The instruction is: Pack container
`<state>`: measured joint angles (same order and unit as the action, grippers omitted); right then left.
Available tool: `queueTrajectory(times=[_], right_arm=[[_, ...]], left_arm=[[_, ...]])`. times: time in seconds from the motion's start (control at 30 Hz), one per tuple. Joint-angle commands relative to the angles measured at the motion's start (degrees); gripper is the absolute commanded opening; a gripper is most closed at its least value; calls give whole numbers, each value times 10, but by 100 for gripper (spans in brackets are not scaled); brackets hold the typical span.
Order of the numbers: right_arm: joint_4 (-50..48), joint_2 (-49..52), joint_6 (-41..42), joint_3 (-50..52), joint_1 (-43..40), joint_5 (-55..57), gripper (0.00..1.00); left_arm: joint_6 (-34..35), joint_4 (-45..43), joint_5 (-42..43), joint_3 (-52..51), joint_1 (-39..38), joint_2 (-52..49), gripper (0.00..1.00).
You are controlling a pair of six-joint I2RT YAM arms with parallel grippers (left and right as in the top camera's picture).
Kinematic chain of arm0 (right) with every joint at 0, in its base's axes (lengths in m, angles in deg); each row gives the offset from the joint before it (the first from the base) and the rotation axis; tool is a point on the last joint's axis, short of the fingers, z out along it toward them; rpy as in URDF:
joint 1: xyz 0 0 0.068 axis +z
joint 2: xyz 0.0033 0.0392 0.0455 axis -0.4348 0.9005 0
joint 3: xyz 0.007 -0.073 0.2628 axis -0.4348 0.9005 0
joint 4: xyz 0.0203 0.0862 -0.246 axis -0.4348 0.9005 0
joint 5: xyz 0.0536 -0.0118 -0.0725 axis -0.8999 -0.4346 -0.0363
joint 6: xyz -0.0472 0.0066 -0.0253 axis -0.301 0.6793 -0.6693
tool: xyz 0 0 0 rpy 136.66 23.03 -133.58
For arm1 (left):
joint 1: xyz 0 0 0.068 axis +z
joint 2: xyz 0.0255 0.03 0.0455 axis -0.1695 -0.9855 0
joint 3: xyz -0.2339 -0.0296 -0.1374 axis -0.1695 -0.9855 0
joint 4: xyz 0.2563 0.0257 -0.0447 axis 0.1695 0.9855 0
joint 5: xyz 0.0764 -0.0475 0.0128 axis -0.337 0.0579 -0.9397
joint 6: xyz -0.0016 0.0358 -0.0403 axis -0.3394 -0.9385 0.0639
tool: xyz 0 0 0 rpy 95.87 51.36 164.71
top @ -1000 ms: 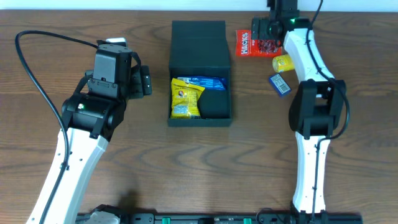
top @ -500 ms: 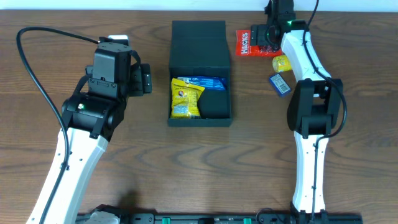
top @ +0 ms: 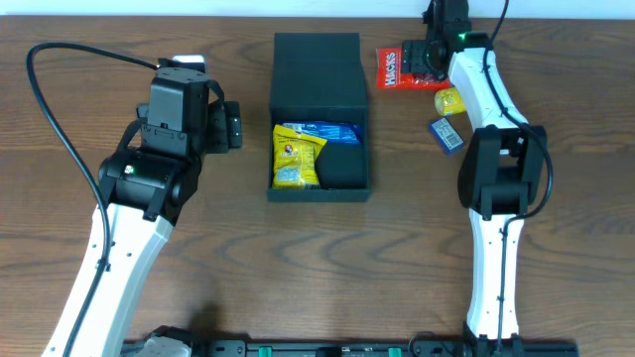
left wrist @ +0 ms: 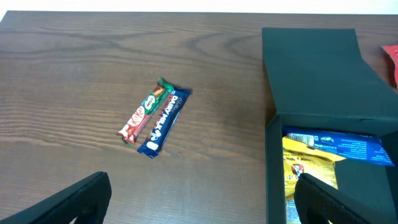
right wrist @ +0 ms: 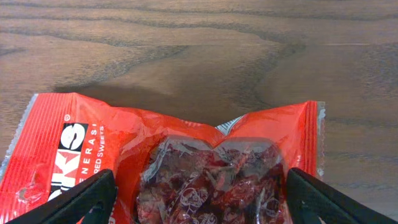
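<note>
The dark teal container (top: pixel 319 184) stands open at table centre, its flap lid (top: pixel 317 64) laid back. A yellow packet (top: pixel 296 157) and a blue packet (top: pixel 332 131) lie inside; they also show in the left wrist view (left wrist: pixel 311 165). My right gripper (top: pixel 421 64) is open and low over a red sweets packet (top: pixel 395 69). In the right wrist view its fingers (right wrist: pixel 202 199) straddle the packet (right wrist: pixel 186 149). My left gripper (top: pixel 230 127) is open and empty left of the container, fingers (left wrist: pixel 202 202) above bare table.
A red-green wafer bar (left wrist: pixel 142 112) and a blue chocolate bar (left wrist: pixel 163 121) lie side by side left of the container (left wrist: pixel 311 68); the left arm hides them from overhead. A small yellow packet (top: pixel 449 100) and a small blue packet (top: pixel 446 134) lie by the right arm.
My right gripper has shifted slightly and settled over the red sweets packet. The left arm and the container have not moved.
</note>
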<state>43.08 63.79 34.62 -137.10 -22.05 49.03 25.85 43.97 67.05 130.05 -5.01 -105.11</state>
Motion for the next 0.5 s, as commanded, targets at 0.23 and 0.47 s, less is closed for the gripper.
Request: queueTrajectory(times=[0.23, 0.47], right_arm=[[1, 28, 1, -5, 12, 6, 44], [5, 30, 1, -5, 12, 6, 18]], left_arm=[[-8, -2, -2, 5, 3, 4, 95], [-8, -2, -2, 5, 3, 4, 95]])
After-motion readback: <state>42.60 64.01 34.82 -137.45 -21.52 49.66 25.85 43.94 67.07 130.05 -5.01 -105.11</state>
